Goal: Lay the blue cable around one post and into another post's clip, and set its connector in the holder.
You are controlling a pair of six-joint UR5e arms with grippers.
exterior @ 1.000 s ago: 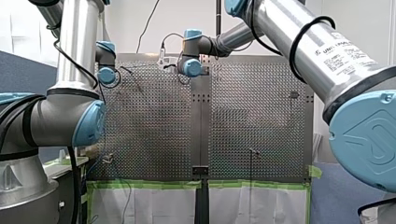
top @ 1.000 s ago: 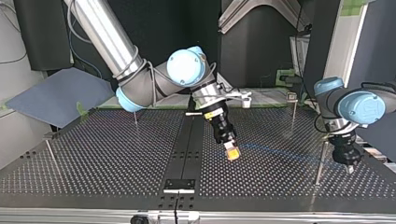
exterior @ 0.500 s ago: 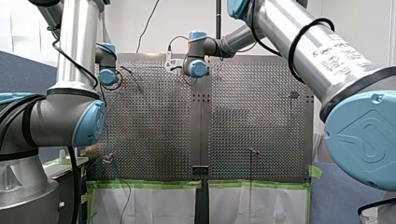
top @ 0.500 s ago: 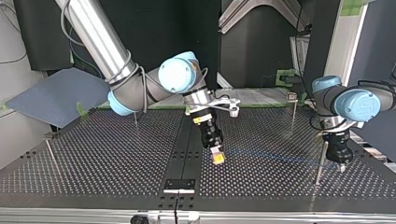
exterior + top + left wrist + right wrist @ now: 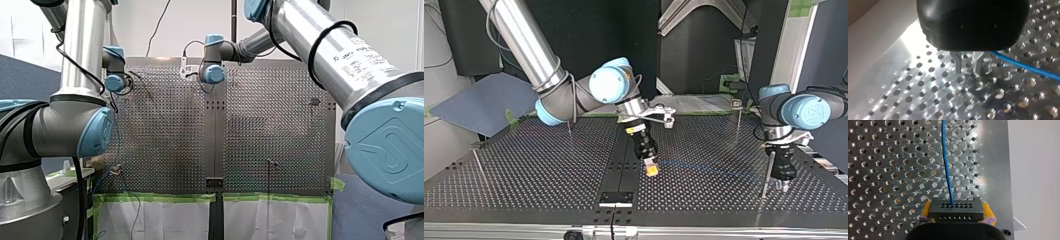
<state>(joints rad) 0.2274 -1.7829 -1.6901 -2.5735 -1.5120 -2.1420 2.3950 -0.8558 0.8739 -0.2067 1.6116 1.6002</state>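
R hand [image 5: 957, 213] pinching black connector [image 5: 957, 207], blue cable [image 5: 946, 165] running ahead, L hand [image 5: 967, 69] slightly spread beside cable

Our right gripper [image 5: 651, 170], holding the black plug [image 5: 956, 209] on the blue cable [image 5: 946, 170], has slid toward the top view's left, and our left gripper [image 5: 782, 187] now hangs straighter beside the thin post [image 5: 767, 172].
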